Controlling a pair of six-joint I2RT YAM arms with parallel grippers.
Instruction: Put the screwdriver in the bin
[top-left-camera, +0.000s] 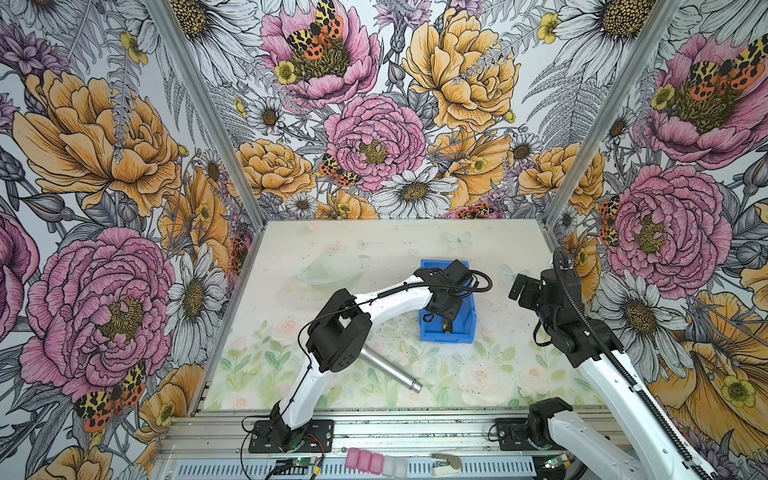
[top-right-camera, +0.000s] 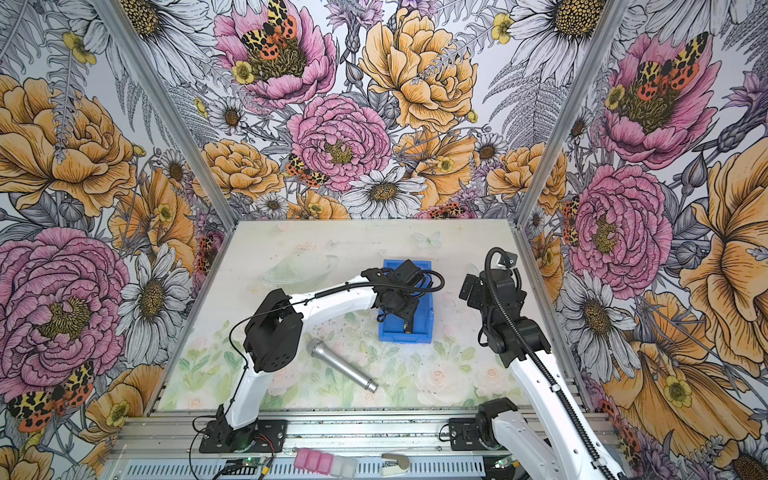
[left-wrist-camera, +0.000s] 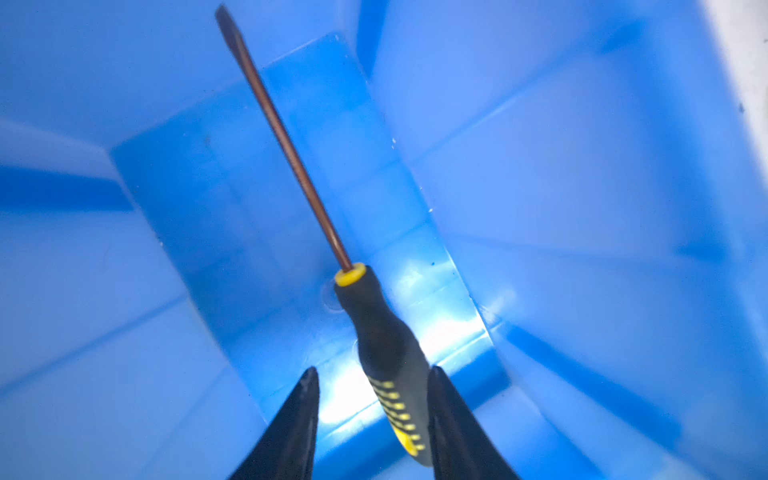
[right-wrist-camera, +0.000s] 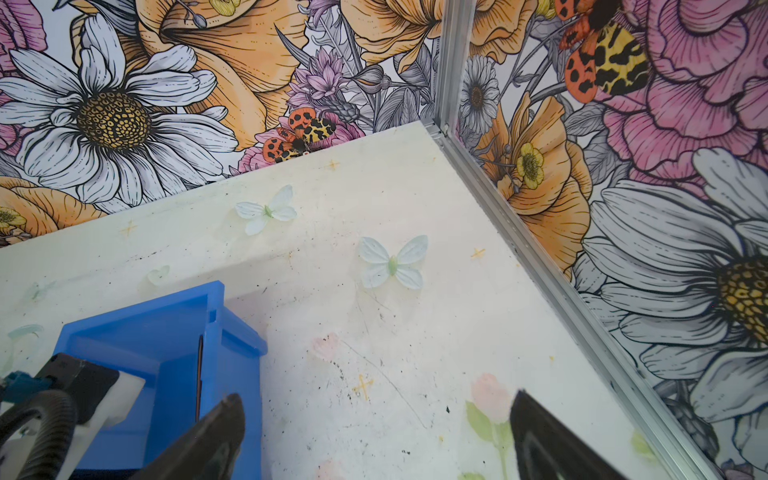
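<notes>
We saw the screwdriver (left-wrist-camera: 386, 353) inside the bin (left-wrist-camera: 582, 166), its handle between the fingers of our left gripper (left-wrist-camera: 372, 372), whose jaws stood narrowly parted, clear of it on one side. Our right gripper (right-wrist-camera: 376, 395) hung wide, holding nothing, near the bin.

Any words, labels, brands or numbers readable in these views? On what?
No text can be read anywhere.
On the screwdriver: only yellow dots, no lettering.
On the bin: plain blue, no label shows.
On the microphone: no marking shows.
On the boards at the front rail: too small to read.
</notes>
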